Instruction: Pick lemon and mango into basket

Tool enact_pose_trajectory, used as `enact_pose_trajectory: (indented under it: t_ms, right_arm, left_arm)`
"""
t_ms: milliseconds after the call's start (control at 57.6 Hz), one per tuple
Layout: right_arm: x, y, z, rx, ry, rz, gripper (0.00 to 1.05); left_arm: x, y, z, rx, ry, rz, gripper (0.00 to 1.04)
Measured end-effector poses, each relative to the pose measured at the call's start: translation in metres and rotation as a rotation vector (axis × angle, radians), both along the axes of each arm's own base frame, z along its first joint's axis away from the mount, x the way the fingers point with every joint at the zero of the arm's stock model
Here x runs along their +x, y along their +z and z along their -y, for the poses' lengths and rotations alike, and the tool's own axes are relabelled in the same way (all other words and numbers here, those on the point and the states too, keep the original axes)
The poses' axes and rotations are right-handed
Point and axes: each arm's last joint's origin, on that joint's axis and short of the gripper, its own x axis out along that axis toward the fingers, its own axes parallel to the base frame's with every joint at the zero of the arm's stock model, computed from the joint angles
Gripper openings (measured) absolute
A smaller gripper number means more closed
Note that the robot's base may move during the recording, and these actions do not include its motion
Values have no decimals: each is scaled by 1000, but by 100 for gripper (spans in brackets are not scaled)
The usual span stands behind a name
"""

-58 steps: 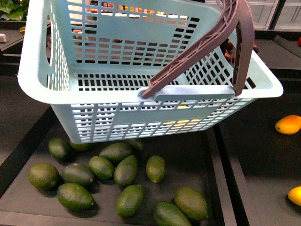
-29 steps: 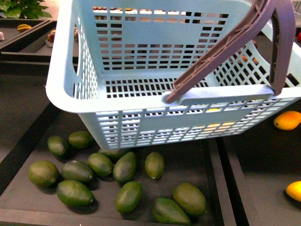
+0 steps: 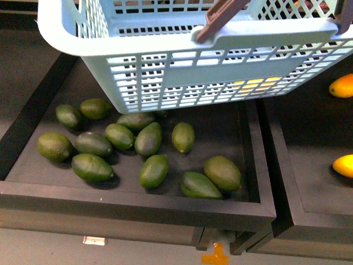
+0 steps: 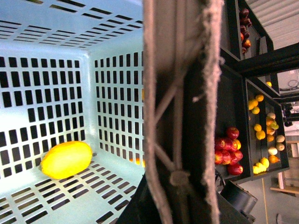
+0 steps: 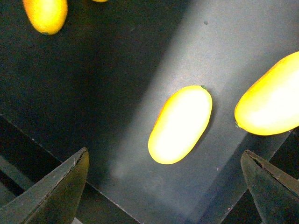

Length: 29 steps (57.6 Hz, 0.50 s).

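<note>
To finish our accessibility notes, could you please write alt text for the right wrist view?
A yellow-orange mango lies on a dark tray, centred ahead of the right gripper, whose jaws are wide open. A second mango lies just beside it, not touching, and a third mango sits farther away.

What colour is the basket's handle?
Brown. The handle shows best in the front view, against the pale turquoise basket.

Place: shop, produce section
Signs: fruit (image 3: 92, 167) sorted by kind in black trays (image 3: 138, 207); shopping basket (image 3: 182, 66); stocked shelves (image 4: 266, 58)
</note>
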Motion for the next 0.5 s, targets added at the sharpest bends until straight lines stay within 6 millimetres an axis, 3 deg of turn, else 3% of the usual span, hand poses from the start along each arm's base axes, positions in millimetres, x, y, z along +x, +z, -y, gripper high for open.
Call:
enact_pose_trajectory:
  t_ms: [503]
  right_arm:
    - [1,-68,1,44,-70,-144,96]
  left_arm:
    - [0,0,0,0,0,0,5]
